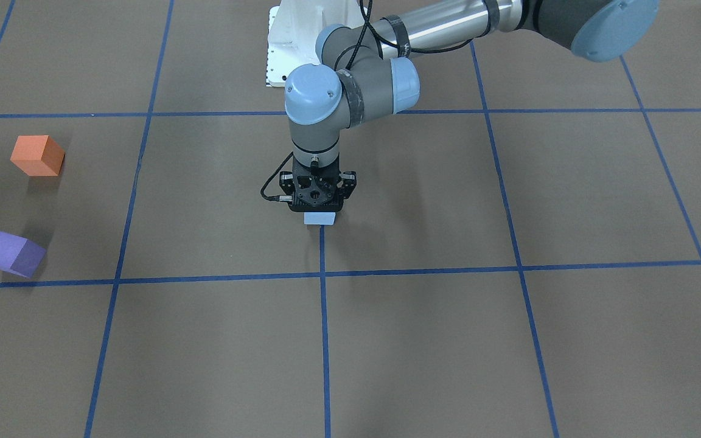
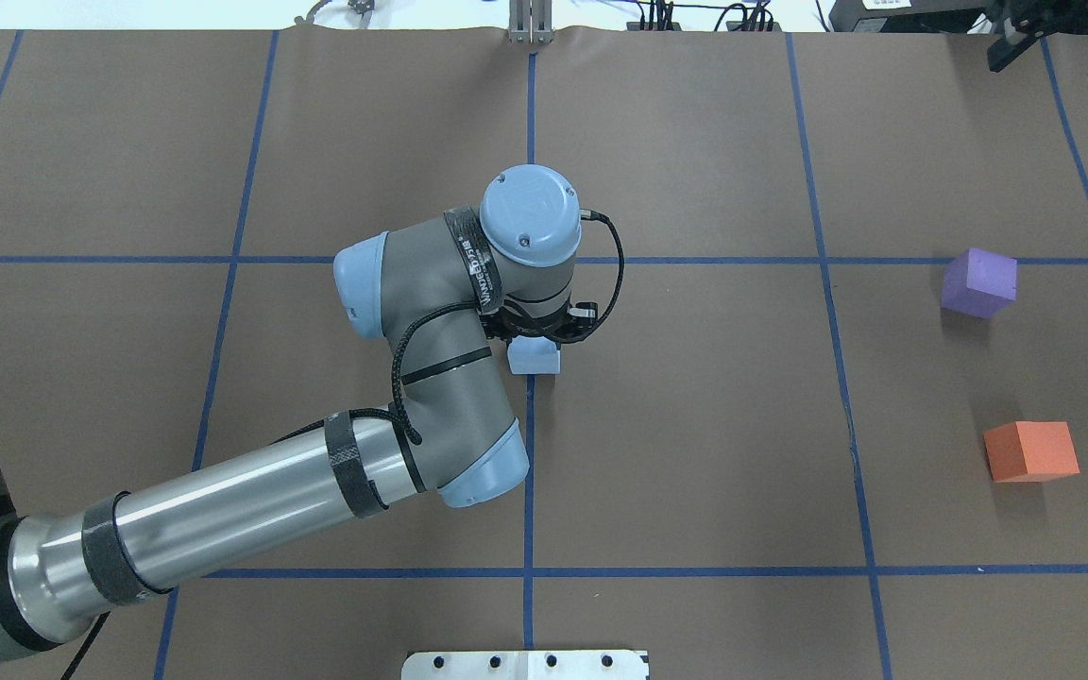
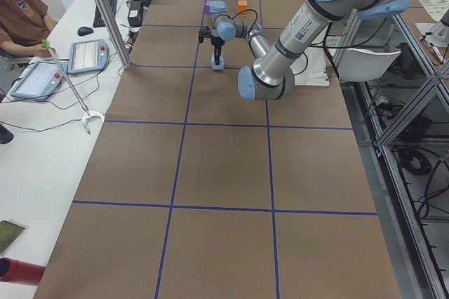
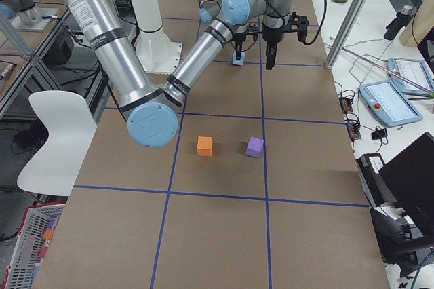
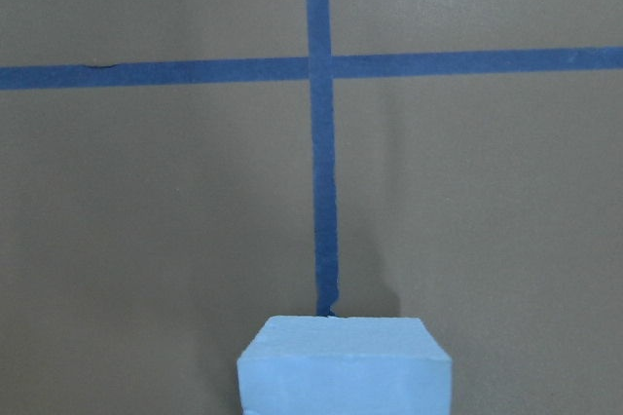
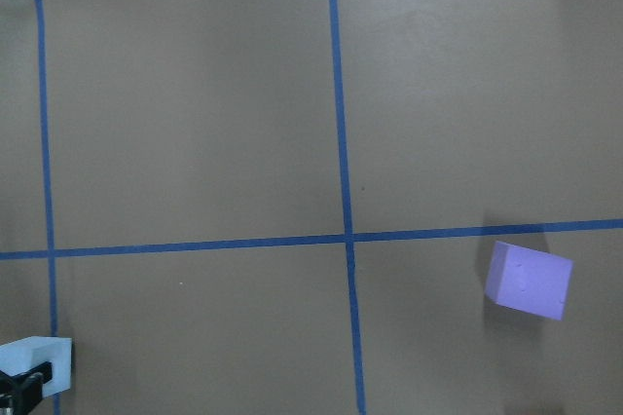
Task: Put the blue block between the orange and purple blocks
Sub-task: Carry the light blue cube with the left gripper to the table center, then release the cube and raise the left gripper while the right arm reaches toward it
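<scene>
The light blue block is at the table's centre, at a blue tape line. My left gripper points straight down over it and is opening. I cannot tell whether the block rests on the table or hangs just above it. It fills the bottom of the left wrist view. The orange block and the purple block sit apart at the table's right side. My right gripper hangs open and empty, high above the far right. The right wrist view shows the purple block.
Brown table cover with a blue tape grid. A white base plate stands at the robot's side. Operator desks with tablets lie beyond the far edge. There is an open gap between the orange and purple blocks.
</scene>
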Controlling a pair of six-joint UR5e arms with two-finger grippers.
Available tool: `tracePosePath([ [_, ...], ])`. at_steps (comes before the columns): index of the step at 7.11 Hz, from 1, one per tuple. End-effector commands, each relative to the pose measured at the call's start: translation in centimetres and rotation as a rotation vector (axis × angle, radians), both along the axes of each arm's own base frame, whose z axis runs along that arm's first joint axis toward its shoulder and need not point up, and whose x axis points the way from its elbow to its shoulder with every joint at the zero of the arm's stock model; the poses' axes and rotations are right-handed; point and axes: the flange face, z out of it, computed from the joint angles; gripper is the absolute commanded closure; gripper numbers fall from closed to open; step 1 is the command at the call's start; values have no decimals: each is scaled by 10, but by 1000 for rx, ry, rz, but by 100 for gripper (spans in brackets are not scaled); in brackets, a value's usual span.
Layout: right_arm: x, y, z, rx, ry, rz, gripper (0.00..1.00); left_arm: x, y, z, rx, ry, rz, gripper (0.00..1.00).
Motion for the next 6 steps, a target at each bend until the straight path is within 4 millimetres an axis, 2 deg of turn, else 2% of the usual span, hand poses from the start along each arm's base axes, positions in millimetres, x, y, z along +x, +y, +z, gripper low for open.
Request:
tracePosePath([
  [1, -34, 4, -40, -12, -30, -3, 0, -16, -15, -8, 1, 21, -16, 0],
  [2, -45, 14, -53, -9, -42, -10, 0, -41, -27, -21, -21, 67, -5, 0],
  [3, -64, 23, -66, -21, -52, -16, 0, -84, -54, -33, -79, 135, 17, 0],
  [4, -95, 30, -92, -41, -63, -22, 0, -134, -79, -22, -113, 179, 18, 0],
  [5, -138, 43, -112, -24, -24, -23, 0, -176, -86, 8, -92, 186, 18, 0],
  [6, -189, 54, -124, -20, 16, -45, 0, -210, -82, 48, -69, 153, 29, 0],
])
